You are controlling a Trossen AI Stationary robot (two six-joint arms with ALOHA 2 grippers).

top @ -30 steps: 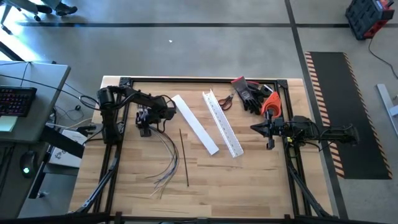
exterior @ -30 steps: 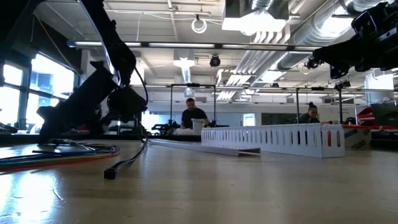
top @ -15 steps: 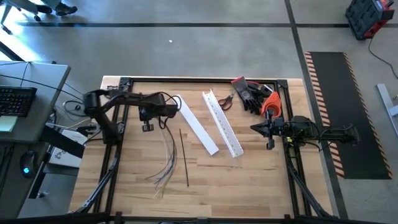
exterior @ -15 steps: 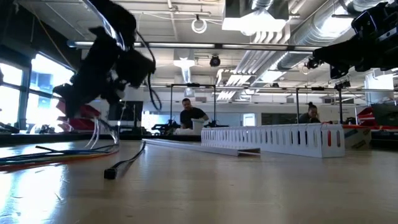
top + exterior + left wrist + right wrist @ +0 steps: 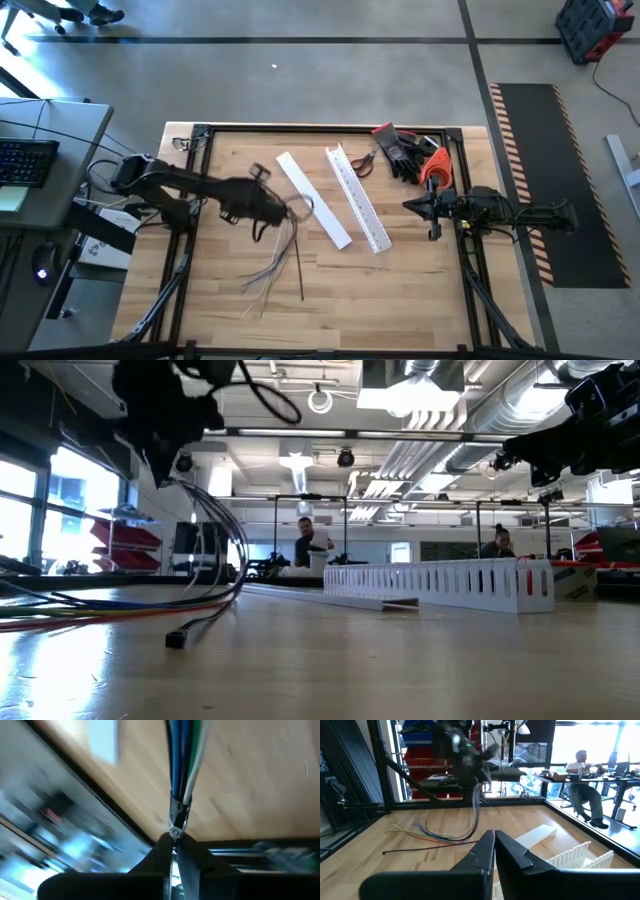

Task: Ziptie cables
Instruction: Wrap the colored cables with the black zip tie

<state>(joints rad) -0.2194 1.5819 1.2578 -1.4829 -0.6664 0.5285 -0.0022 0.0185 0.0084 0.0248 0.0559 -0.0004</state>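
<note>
A: Where are the cables [image 5: 277, 258] relative to the left pincer [image 5: 298, 208]?

B: One end of the bundle is pinched in it. The left pincer is above the counter [image 5: 400, 290], near the middle, just beside the flat white channel [image 5: 314, 200]. In the left wrist view its fingers [image 5: 192, 862] are pressed together on the bundle's taped end, with blue, green and white strands fanning away. From there the cables hang down and trail across the wood toward the front left; their far ends lie on the counter.

A: And the right pincer [image 5: 433, 208]?

B: It is pressed together on nothing, parked at the counter's right side, well apart from the cables.

A: Anything hard to make out?

B: A thin dark strip [image 5: 296, 255] lies beside the bundle; I cannot tell what it is. In the low view the left pincer is a dark silhouette, cut off at the top.

A: Any containers?

B: Only the slotted white channel [image 5: 358, 198], an open trough; whether anything lies inside I cannot tell.
</note>
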